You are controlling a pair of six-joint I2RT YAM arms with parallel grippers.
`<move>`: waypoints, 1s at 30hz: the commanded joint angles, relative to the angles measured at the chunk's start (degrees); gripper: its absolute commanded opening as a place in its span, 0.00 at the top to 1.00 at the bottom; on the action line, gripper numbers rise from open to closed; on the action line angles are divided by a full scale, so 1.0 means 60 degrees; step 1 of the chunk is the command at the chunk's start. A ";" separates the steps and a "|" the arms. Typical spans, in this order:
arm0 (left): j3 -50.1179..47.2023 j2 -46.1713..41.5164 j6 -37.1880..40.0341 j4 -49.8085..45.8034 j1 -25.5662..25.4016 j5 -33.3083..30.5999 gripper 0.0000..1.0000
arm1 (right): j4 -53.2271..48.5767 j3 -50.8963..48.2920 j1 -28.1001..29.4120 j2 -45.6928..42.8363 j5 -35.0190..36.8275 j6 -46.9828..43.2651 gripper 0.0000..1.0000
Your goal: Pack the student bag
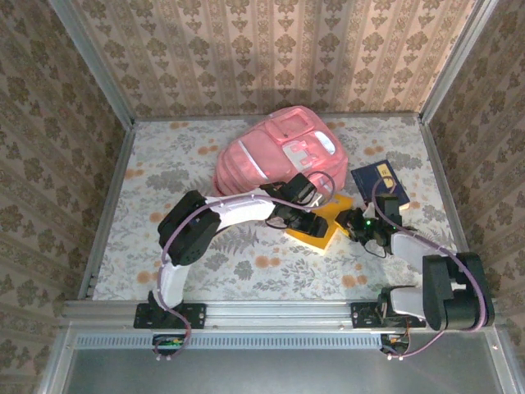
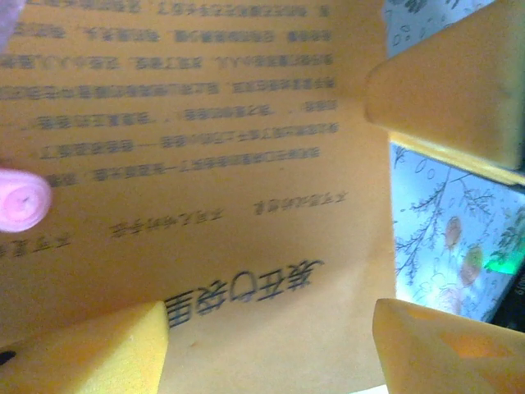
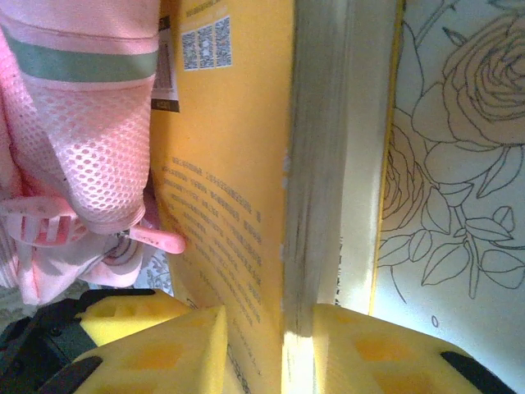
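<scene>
Evidently, left gripper (image 2: 271, 349) spread wide over yellow book (image 2: 205, 164) cover, right gripper (image 3: 271, 353) astride that book's page edge.

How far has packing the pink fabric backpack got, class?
Done: nothing looks packed; the pink fabric backpack lies on the table. In hand: the right gripper is part open astride the yellow paperback book at its page edge, the left gripper open over its cover. Left: getting it and probably the dark blue booklet inside.

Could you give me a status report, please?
Right gripper astride yellow book edge. Left gripper open over its cover. Student bag just beyond; blue booklet aside.
</scene>
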 commanded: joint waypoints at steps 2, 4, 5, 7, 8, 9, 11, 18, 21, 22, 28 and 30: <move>-0.0270 0.0150 -0.0212 0.0532 -0.0107 0.0621 0.34 | 0.1199 -0.0082 0.0160 0.0321 -0.0372 0.0404 0.70; -0.0372 0.0154 -0.0268 0.0672 -0.0111 0.0734 0.35 | 0.1229 -0.0082 0.0173 0.0382 -0.0298 0.0400 0.71; -0.0419 0.0096 -0.0258 0.0680 -0.0094 0.0718 0.36 | 0.1096 -0.0073 0.0168 0.0357 -0.0179 0.0311 0.71; -0.0617 -0.0222 -0.0200 0.0667 -0.0053 0.0488 0.36 | 0.0818 -0.0067 0.0168 0.0286 0.0071 0.0106 0.71; -0.0750 -0.0468 -0.0160 0.0644 0.0011 0.0361 0.34 | 0.0698 -0.0059 0.0167 0.0261 0.0168 -0.0007 0.70; -0.0867 -0.0678 -0.0131 0.0598 0.0091 0.0247 0.32 | 0.0622 -0.0066 0.0167 0.0268 0.0259 -0.0082 0.70; -0.1107 -0.1119 -0.0086 0.0305 0.0383 -0.0038 0.31 | 0.0535 -0.0096 0.0167 0.0315 0.0417 -0.0221 0.70; -0.1567 -0.1610 0.0474 -0.0584 0.1083 -0.0989 0.26 | 0.0488 -0.0096 0.0167 0.0691 0.0576 -0.0455 0.69; -0.1425 -0.1401 0.0634 -0.0774 0.1146 -0.1346 0.24 | 0.0451 -0.0111 0.0182 0.0737 0.0577 -0.0527 0.69; -0.1322 -0.1267 0.0671 -0.0798 0.1160 -0.1371 0.23 | 0.0394 -0.0111 0.0184 0.0726 0.0572 -0.0566 0.69; -0.0556 -0.0347 0.0828 -0.0917 0.1006 -0.1233 0.23 | 0.0000 -0.0056 0.0219 0.0550 0.0500 -0.0762 0.59; -0.0320 -0.0140 0.0891 -0.0888 0.0769 -0.1021 0.23 | -0.0138 0.0019 0.0226 0.0520 0.0422 -0.0840 0.56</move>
